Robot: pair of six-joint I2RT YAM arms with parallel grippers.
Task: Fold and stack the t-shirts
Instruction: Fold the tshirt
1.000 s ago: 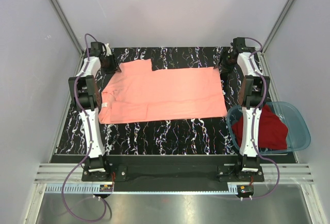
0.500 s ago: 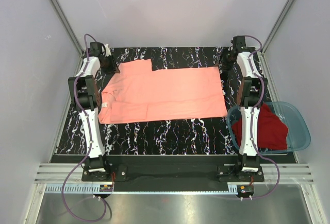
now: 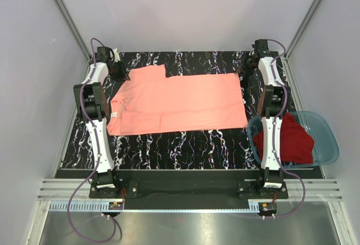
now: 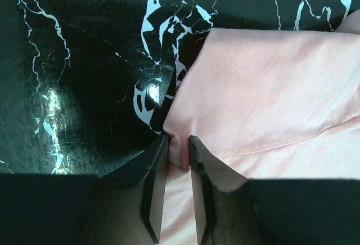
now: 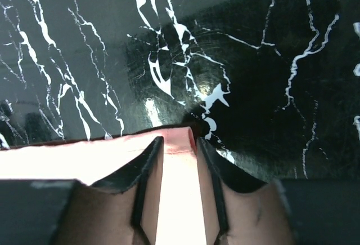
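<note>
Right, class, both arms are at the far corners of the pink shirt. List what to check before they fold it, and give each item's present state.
1. Far left corner of the pink shirt pinched in the left pincer: not yet, still closing.
2. Far right corner pinched in the right pincer: not yet, still closing.
3. Pink shirt spread flat on the table: ok.
4. The dark red shirt sits in the basin, apart from the pink one: ok.
5. Both grips firm enough to lift the cloth: cannot tell.
</note>
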